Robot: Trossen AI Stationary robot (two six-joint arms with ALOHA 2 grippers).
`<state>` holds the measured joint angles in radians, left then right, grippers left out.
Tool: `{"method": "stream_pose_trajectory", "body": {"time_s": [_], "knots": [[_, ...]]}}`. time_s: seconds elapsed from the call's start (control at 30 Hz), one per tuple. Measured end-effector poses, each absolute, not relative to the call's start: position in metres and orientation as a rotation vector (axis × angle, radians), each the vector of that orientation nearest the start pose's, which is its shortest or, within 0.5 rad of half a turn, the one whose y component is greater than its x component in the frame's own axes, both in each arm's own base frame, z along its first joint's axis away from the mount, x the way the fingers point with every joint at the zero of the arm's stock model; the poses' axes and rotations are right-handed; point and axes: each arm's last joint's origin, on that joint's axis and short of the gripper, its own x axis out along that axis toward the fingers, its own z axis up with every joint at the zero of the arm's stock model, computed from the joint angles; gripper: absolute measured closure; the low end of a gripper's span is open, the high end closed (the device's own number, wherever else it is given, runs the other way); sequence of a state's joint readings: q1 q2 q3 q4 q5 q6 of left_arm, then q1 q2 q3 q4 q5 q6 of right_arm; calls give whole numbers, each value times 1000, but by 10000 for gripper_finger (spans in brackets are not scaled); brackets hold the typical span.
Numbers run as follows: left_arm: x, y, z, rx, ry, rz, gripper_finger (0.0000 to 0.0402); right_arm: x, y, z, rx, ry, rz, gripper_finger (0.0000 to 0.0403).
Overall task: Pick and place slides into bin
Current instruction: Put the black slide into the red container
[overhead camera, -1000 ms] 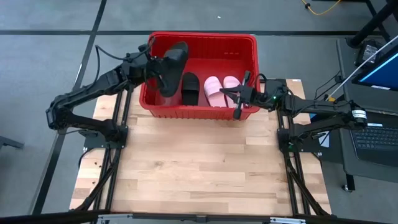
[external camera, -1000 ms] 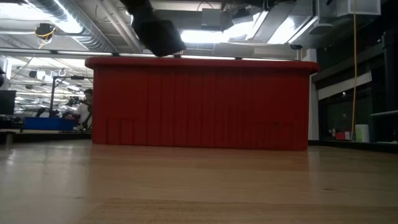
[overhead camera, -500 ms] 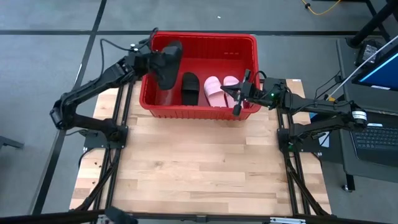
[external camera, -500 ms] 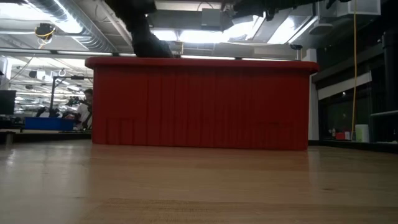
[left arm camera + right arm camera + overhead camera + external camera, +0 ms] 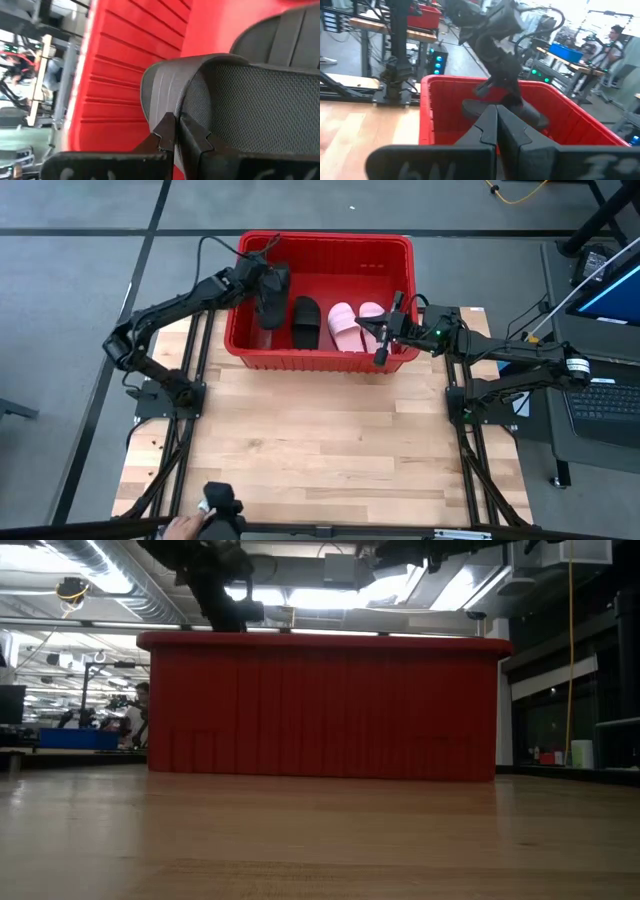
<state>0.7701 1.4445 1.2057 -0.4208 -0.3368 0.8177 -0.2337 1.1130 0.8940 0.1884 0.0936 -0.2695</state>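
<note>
The red bin [image 5: 320, 350] stands at the table's far middle. In it lie one black slide [image 5: 306, 323] and two pink slides [image 5: 343, 326] side by side on the floor. My left gripper [image 5: 263, 277] is over the bin's left part, shut on the second black slide [image 5: 268, 302], which is down inside the bin. My right gripper [image 5: 367, 330] is shut and empty above the bin's right end, over the pink slides. In the low view the bin's near wall [image 5: 320, 705] and both my arms above the rim show. My left gripper pinches the edge of the black slide's wide strap [image 5: 161, 95] between its two fingers [image 5: 167, 132]. The fingers come from above, slanting down from the table's left. The slide hangs below the fingers inside the bin; I cannot tell whether it rests on the floor.
Bare wooden table [image 5: 320, 440] lies in front of the bin. A person's hand [image 5: 180, 527] with a dark object shows at the table's near edge. A laptop [image 5: 605, 395] stands off the table's right side.
My left gripper has gone down into the bin's left part with the black slide, which was above the rim and now sits lower, beside the other black slide. A person's hand has come into view at the near edge.
</note>
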Motion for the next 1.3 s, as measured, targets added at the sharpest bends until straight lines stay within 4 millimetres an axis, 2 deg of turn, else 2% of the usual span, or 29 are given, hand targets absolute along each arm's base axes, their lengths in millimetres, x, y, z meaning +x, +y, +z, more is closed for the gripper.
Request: {"method": "stream_pose_trajectory", "body": {"time_s": [0.27,0.5,0.83,1.3], "knots": [[227,237,284,582,1153,641,399,244,-62,343,-265,82,-366,395],[223,234,270,525,1179,583,399,244,-62,342,-265,87,-367,395],[218,233,240,513,1169,602,399,244,-62,342,-265,89,-367,395],[215,228,231,411,1175,545,399,244,-62,342,-212,78,-369,395]]}}
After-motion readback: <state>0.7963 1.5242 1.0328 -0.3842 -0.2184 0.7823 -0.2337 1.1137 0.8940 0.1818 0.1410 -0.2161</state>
